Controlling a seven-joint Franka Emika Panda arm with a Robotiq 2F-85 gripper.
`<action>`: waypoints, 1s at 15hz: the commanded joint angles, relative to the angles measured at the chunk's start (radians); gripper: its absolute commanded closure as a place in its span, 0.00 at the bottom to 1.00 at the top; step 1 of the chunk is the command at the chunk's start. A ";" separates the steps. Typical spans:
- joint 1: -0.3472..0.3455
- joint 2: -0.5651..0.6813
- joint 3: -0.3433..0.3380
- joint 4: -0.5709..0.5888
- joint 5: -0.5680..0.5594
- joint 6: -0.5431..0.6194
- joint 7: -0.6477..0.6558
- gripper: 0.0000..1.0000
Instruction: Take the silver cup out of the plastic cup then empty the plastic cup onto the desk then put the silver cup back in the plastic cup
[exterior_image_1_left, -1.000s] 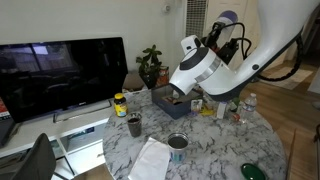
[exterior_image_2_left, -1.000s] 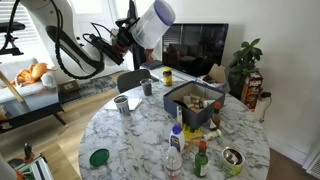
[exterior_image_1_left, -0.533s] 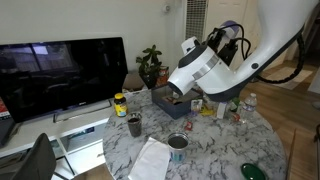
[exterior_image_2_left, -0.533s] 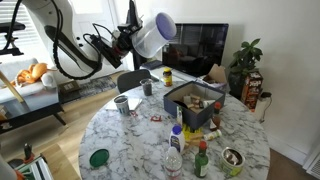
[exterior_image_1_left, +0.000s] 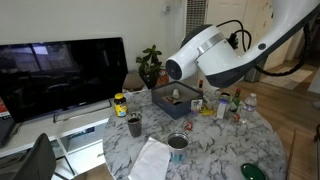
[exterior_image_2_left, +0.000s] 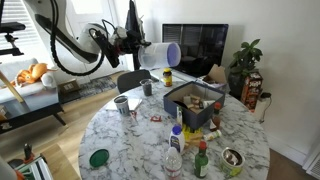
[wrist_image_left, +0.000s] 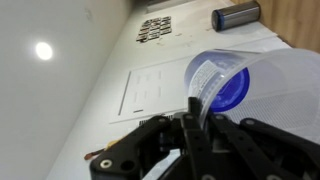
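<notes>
My gripper (wrist_image_left: 190, 115) is shut on the rim of the plastic cup (wrist_image_left: 250, 85), one finger inside it. It holds the cup on its side, high above the desk (exterior_image_2_left: 130, 135), in one exterior view (exterior_image_2_left: 168, 54) (exterior_image_1_left: 205, 60). Something blue (wrist_image_left: 228, 88) shows at the cup's bottom. The wrist camera looks level across the room. The silver cup (exterior_image_2_left: 122, 103) stands upright on the marble desk, also seen in an exterior view (exterior_image_1_left: 178, 146), well below and apart from my gripper (exterior_image_2_left: 142, 50).
A dark brown cup (exterior_image_2_left: 147, 88) stands near the silver cup. A grey box of items (exterior_image_2_left: 195, 103) sits mid-desk, with bottles (exterior_image_2_left: 175, 150) and a green lid (exterior_image_2_left: 98, 157) nearby. A white cloth (exterior_image_1_left: 152, 160) lies at one desk edge. A TV (exterior_image_1_left: 60, 75) stands behind.
The arm has swung the plastic cup sideways and turned it from tilted to lying horizontal, still held high. The silver cup has not moved.
</notes>
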 joint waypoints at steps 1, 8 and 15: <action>-0.056 -0.087 0.029 -0.052 0.099 0.176 -0.027 0.99; -0.099 -0.146 0.011 -0.074 0.303 0.498 -0.101 0.99; -0.134 -0.163 -0.010 -0.134 0.567 0.757 -0.257 0.99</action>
